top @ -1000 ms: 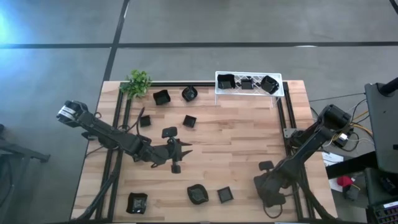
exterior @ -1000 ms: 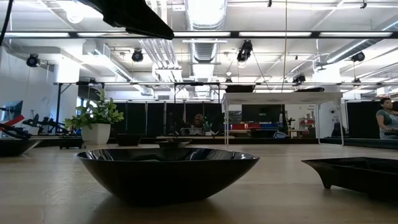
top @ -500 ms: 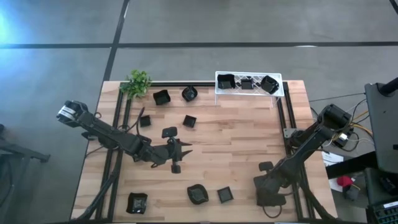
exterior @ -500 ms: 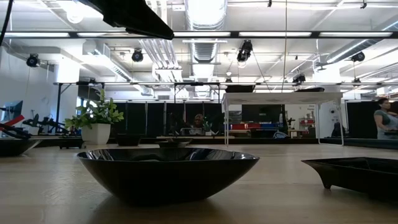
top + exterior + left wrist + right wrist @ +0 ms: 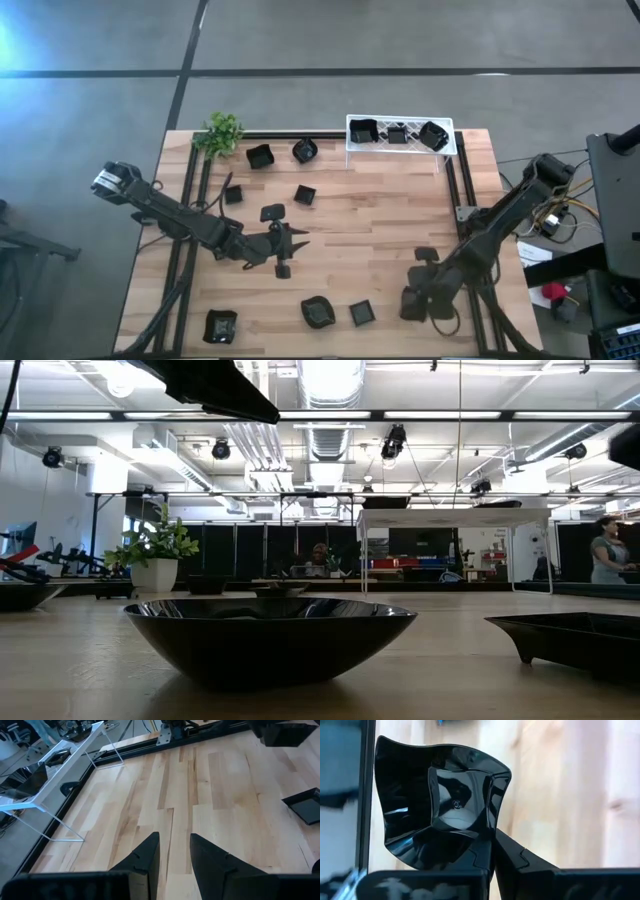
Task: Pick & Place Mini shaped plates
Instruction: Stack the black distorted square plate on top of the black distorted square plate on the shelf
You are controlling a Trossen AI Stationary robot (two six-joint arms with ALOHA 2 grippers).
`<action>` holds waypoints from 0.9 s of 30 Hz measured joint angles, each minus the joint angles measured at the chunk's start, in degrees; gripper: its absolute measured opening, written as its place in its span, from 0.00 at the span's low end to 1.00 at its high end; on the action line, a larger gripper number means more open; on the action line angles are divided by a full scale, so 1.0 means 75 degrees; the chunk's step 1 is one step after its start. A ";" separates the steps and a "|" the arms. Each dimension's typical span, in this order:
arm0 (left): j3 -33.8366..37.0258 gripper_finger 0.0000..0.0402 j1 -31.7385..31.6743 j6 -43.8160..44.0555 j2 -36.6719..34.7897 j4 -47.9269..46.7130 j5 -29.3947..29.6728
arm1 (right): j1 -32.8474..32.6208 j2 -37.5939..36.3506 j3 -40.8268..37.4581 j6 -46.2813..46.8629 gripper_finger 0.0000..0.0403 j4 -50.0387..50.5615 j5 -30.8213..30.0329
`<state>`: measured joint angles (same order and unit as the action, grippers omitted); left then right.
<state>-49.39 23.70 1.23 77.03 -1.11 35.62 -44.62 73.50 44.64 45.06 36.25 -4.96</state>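
Two tools are mine at this bench point(image 5: 400, 215). My right tool point(image 5: 492, 851) has its fingers pressed together on the rim of a glossy black plate point(image 5: 440, 802) with a wavy edge and a square well; the plate stands up ahead of the fingertips, tilted, with pale wood behind it. From above, that tool point(image 5: 418, 300) sits low at the near right part of the bench. Just beside it toward the middle lie a square plate point(image 5: 361, 313) and a rounder one point(image 5: 318, 311). My left tool point(image 5: 174, 851) holds nothing, its fingers parted by a narrow gap over bare wood, near the bench's middle point(image 5: 283, 243), with a small plate point(image 5: 271, 213) close behind it. Farther off, at the far edge, a white rack point(image 5: 400, 134) carries three plates, and a green plant point(image 5: 222, 133) stands at the far left corner.
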 joint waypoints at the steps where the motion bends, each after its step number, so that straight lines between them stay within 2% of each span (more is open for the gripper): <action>1: 0.0000 0.26 0.0001 0.0000 0.0000 0.0000 0.0000 | 0.0119 -0.0131 0.0000 0.0000 0.02 -0.0003 -0.0073; 7: 0.0000 0.26 0.0000 0.0000 0.0000 0.0001 0.0000 | 0.1111 -0.0732 0.0003 0.0363 0.02 0.0018 -0.0559; 14: 0.0000 0.26 0.0000 0.0000 0.0000 0.0007 0.0000 | 0.2661 -0.1320 0.0076 0.1165 0.02 0.0061 -0.1326; 22: -0.0003 0.26 0.0000 0.0002 0.0000 0.0023 0.0017 | 0.4374 -0.1966 0.0788 0.0891 0.02 0.0056 -0.2353; 27: -0.0003 0.26 -0.0013 0.0003 0.0000 0.0080 0.0038 | 0.5564 -0.1959 0.1425 0.0277 0.02 0.0044 -0.2572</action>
<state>-49.41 23.60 1.26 77.03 -0.51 35.90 -2.89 58.81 55.33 47.13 36.57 -24.25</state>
